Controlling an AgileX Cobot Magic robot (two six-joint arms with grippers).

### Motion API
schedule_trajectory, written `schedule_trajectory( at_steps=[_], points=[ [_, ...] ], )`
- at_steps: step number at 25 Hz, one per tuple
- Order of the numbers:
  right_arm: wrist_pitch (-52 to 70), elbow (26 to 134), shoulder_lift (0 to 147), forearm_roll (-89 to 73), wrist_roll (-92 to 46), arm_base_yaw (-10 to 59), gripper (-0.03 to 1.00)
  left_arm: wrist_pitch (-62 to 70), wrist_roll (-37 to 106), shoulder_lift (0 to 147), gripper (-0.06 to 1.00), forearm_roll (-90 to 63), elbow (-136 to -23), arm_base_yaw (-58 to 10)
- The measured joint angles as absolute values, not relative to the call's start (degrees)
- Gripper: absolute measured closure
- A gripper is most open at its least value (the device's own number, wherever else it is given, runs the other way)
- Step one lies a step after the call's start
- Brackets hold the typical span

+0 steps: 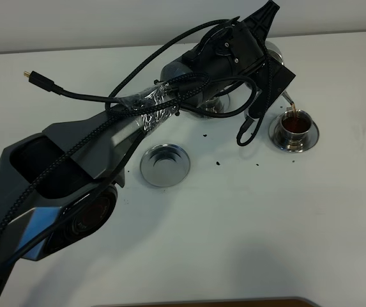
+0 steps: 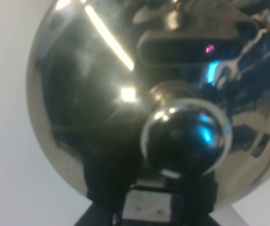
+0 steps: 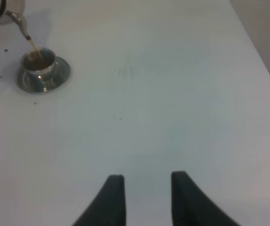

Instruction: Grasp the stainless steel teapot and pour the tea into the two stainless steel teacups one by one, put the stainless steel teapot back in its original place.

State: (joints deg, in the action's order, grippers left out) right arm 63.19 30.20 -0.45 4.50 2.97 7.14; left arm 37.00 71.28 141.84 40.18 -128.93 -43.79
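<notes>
The left gripper [image 1: 266, 38] is clamped tight on the stainless steel teapot [image 2: 78, 94], which hangs tilted in the air between its fingers. Just where they bite is hidden. Seen from that wrist, the pot fills nearly everything just ahead of the fingers: a domed, mirror-bright lid, dark with reflections and streaked by ceiling lights, topped by a round polished knob [image 2: 186, 136]. Beyond the fingers the thin curved spout [image 1: 287, 98] dips down, and a brown stream of tea [image 3: 31, 44] falls from it into a small shiny teacup [image 1: 294, 120]. The cup stands on its round steel saucer [image 1: 293, 137] and already holds reddish-brown tea. The right gripper [image 3: 146, 176] holds nothing; its two dark fingers [image 3: 116, 197] stand a little apart with bare white table [image 3: 172, 94] between them. That cup and the spout lie well out ahead of them. An empty saucer [image 1: 164, 164] with a recessed centre sits back along the left arm, well behind its fingers, with dark specks [image 1: 216, 162] nearby.
</notes>
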Motion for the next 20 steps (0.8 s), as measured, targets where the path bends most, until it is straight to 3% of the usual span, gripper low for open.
schedule_trajectory(
  at_steps=[20],
  points=[
    [63.2, 30.2, -0.4, 4.5, 3.0, 7.1, 0.72, 43.4, 68.8, 141.8, 0.69, 32.9, -128.9, -43.8]
  ],
)
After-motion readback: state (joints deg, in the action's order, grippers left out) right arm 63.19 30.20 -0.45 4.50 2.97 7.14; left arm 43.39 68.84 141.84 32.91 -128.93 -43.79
